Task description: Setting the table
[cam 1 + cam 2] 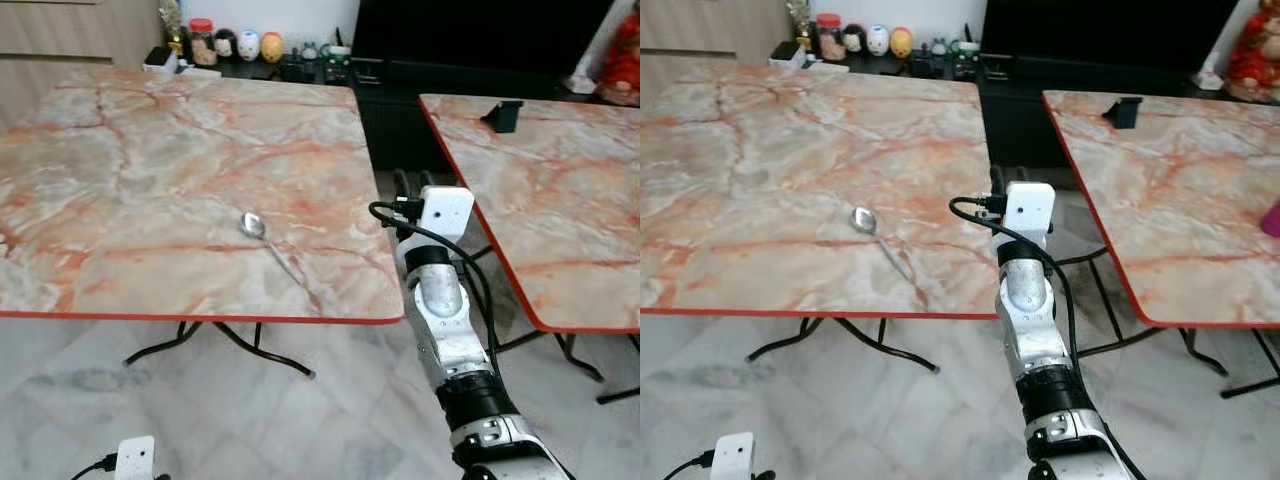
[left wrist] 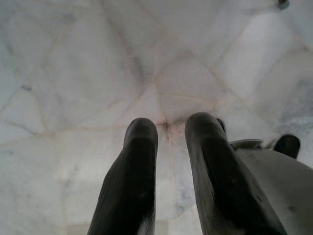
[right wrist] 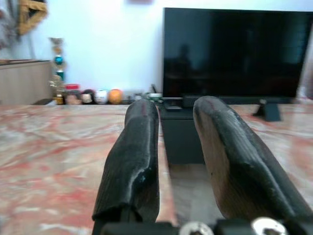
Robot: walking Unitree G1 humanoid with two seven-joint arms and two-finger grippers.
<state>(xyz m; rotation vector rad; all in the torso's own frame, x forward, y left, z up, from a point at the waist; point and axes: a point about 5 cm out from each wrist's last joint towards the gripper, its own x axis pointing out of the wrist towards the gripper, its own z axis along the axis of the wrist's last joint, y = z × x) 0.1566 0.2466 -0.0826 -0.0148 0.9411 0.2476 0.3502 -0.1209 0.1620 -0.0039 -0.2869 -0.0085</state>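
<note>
One spoon (image 1: 267,241) lies diagonally (bowl far-left) on the table (image 1: 120,190); right pincer (image 3: 171,147) slightly parted, empty.

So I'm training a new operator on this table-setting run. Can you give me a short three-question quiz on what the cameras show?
1. True or false: the spoon lies on the left table.
2. Which end effector is raised near the gap between the tables? A) left B) right
3. Fill in: the left end effector points down at the ____.

Key:
1. True; it lies near that table's front right part.
2. B; the right end effector is held open, empty, between the left table and the right table.
3. Floor; its fingers are apart and hold nothing.
</note>
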